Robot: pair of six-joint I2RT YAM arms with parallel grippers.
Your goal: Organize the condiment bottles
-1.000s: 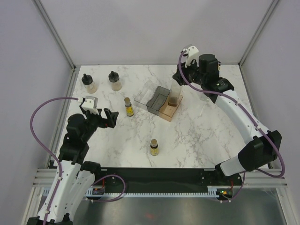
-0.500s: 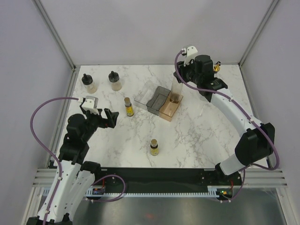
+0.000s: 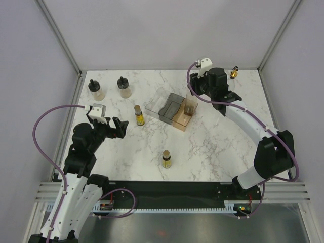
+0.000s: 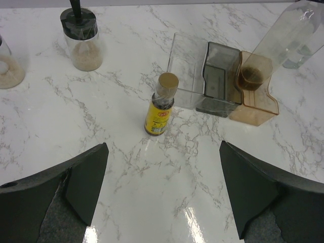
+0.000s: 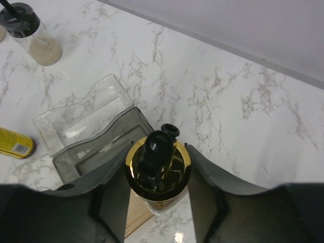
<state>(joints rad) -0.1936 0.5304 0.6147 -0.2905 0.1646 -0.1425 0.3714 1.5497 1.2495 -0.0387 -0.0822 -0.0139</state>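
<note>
Half open near the gold pourer top, the right gripper [image 5: 158, 176] is letting go of a tall bottle [image 4: 281, 43] of clear glass with a little brown liquid at its bottom. That bottle stands upright, and its base sits inside the peach compartment at the right end of the tray [image 3: 169, 109]; whether the base rests on the compartment floor cannot be told. The grey middle compartment and the clear left one hold nothing. Over on the left side of the table [image 3: 212, 147], the left gripper [image 4: 164, 187] hangs above the marble with its fingers spread wide and nothing between them. Just beyond it an amber bottle [image 4: 161, 109] with a yellow label and tan cap stands upright, close to the clear end of the tray but apart from it. A second amber bottle [image 3: 166, 159] stands alone nearer the front edge. At the far left, a squat bottle [image 3: 96, 90] and another squat bottle [image 3: 124, 87], both black-capped, stand near each other. One more gold-topped bottle [image 3: 233, 73] shows at the far right corner, partly hidden behind the right arm.
</note>
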